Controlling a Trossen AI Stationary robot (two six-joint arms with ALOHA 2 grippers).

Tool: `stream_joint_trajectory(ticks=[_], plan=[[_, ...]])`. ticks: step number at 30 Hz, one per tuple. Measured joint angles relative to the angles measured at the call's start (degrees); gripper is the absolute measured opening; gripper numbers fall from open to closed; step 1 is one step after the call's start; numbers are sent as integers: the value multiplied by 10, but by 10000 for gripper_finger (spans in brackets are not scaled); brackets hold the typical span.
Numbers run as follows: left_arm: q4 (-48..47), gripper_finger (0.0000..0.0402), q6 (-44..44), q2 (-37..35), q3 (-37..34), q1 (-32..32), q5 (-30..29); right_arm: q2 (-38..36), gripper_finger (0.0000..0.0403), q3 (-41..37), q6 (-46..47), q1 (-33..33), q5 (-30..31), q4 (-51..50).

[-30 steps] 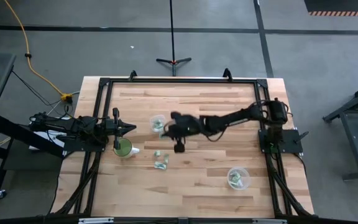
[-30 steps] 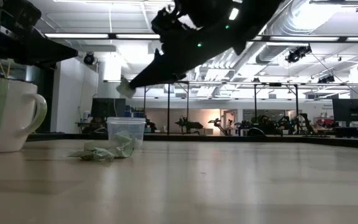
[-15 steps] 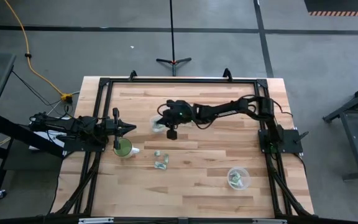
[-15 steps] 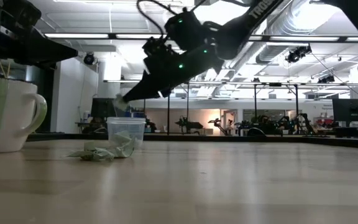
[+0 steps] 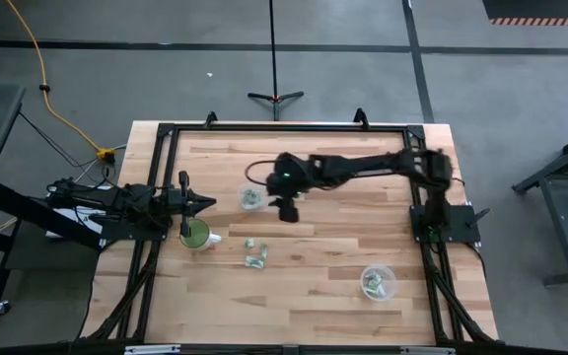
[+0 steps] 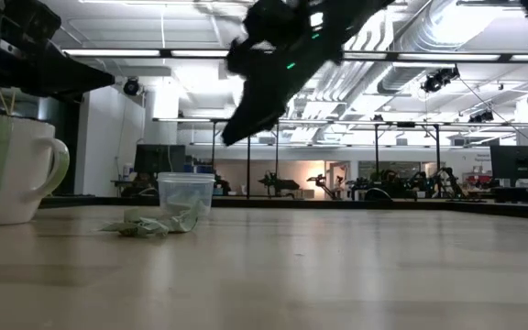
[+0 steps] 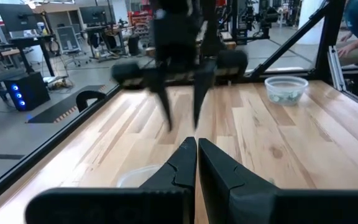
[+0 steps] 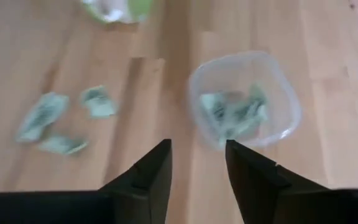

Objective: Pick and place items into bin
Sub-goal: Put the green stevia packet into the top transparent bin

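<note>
Right wrist view shows the right gripper [image 8: 196, 163] with fingers parted and nothing between them, hanging above a clear bin [image 8: 245, 99] that already holds several items [image 8: 234, 111]. Three more items [image 8: 55, 121] lie loose on the table [image 8: 328, 74] beside it, near the green cup [image 5: 196, 235]. The left gripper [image 7: 196, 163] waits slightly open at the table's left edge. The thin wrappers lie crumpled, so a descending pinch could slide one away or miss it. A low sweep toward them could also nudge the light bin or the cup.
</note>
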Motion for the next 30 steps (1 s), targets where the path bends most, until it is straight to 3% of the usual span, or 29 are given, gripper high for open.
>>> stream_joint_trajectory(ticks=[3, 6, 10, 16, 18, 23, 30], plan=[[-7, 51, -2, 0, 0, 0, 0, -81, 115, -106, 18, 9, -2, 64], [-10, 51, -2, 0, 0, 0, 0, -192, 83, -260, 51, 20, 27, 154], [-13, 51, -4, 0, 0, 0, 0, -377, 42, -465, 94, 45, 106, 275], [7, 51, -1, 0, 0, 0, 0, -666, 3, -686, 119, 73, 134, 433], [17, 51, -1, 0, 0, 0, 0, -749, 4, -725, 125, 75, 147, 449], [21, 51, -1, 0, 0, 0, 0, -911, 3, -778, 119, 75, 147, 371], [21, 51, -3, 0, 0, 0, 0, -1074, 3, -823, 92, 75, 184, 280]])
